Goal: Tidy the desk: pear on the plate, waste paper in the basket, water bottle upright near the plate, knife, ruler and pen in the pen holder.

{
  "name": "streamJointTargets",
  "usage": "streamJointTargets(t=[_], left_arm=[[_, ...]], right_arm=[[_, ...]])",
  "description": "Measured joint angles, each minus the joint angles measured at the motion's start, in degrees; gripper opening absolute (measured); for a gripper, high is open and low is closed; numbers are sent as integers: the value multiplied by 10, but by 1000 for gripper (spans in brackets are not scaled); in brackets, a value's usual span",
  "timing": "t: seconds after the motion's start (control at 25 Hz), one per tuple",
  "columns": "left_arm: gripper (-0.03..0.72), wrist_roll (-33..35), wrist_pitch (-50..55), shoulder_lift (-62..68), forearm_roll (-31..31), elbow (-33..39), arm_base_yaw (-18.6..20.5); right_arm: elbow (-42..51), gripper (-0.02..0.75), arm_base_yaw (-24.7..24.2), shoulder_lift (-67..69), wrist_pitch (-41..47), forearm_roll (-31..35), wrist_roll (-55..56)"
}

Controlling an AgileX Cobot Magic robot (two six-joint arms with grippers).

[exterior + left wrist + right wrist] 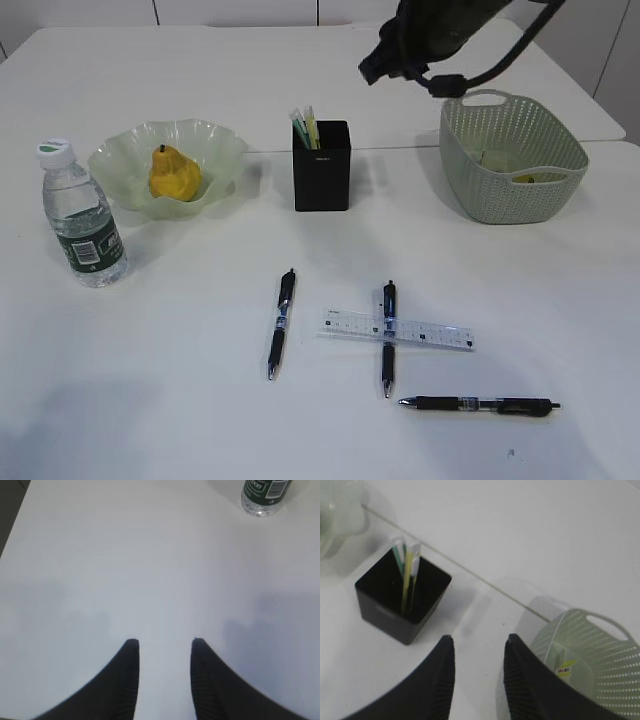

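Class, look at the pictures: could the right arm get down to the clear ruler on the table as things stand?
Probably yes. The right gripper hangs open and empty above the table between pen holder and basket. The ruler lies in open table, though one pen lies across it.

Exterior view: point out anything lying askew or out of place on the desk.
Three pens and the ruler still lie loose on the table, not in the pen holder. The middle pen lies crosswise over the ruler. The left pen lies alone; the right pen lies sideways nearest the camera.
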Motion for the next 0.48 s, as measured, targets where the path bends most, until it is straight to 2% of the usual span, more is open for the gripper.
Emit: streamJointTargets(t=[0.28, 0.48], left_arm=[[239, 0, 19, 0, 0, 0, 0], [239, 0, 34, 0, 0, 0, 0]], right_arm=[[0, 281, 36, 0, 96, 65, -81], [0, 281, 41, 0, 175, 121, -166]])
